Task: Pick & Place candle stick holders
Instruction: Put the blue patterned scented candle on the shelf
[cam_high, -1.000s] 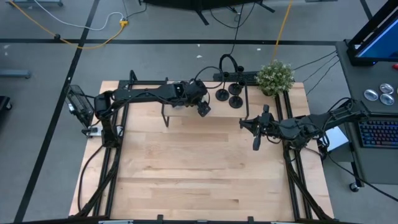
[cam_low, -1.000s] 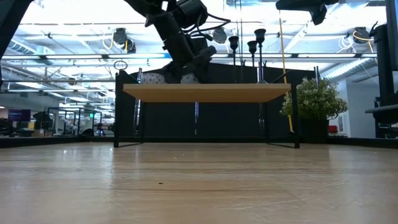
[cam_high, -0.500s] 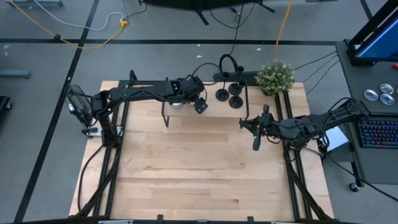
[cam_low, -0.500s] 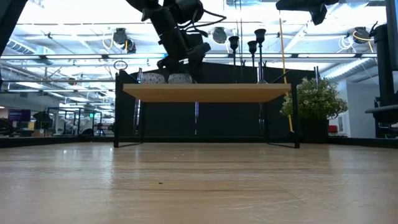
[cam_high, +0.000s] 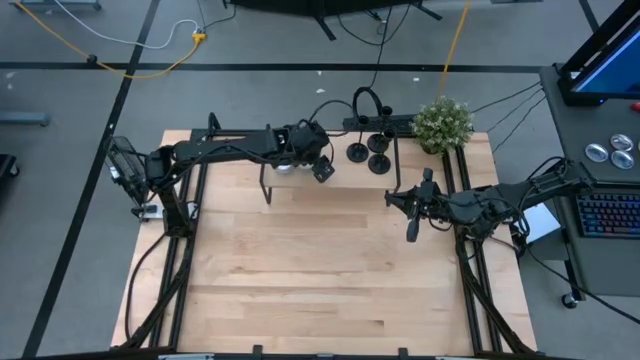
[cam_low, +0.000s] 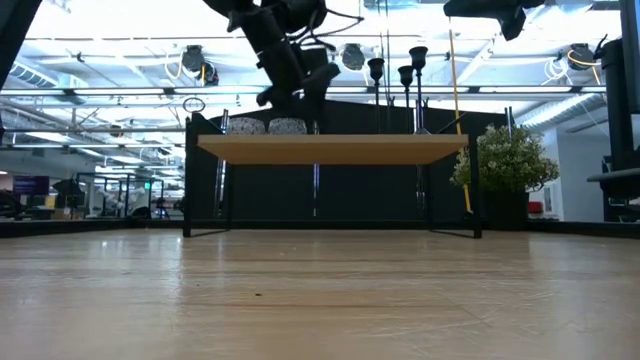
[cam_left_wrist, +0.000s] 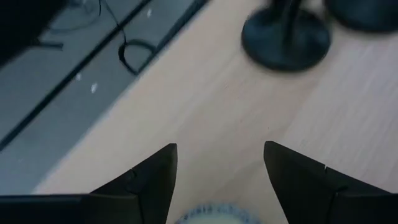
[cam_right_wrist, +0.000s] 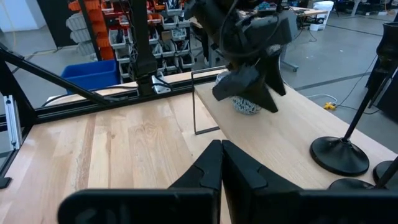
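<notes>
the left gripper (cam_high: 322, 168) hangs over the raised wooden shelf (cam_low: 330, 148) that runs along the far edge of the table (cam_high: 320, 270), near the shelf's middle. its two dark fingers (cam_left_wrist: 149, 180) stand apart with nothing between them, and a pale patterned round object (cam_right_wrist: 247, 104) sits on the shelf right under them, showing at the rim of the left wrist view. the three candle stick holders (cam_high: 370, 152) stand upright in a close cluster on the shelf toward its right end, just beside the left gripper and not touched by it; one black disc base (cam_left_wrist: 286, 38) shows ahead of the fingers. a small green plant (cam_high: 442, 122) stands at the table's far right corner. the right gripper (cam_high: 412, 232) waits near the table's right edge, above the bare wood, its fingers (cam_right_wrist: 214, 163) pressed together and holding nothing.
</notes>
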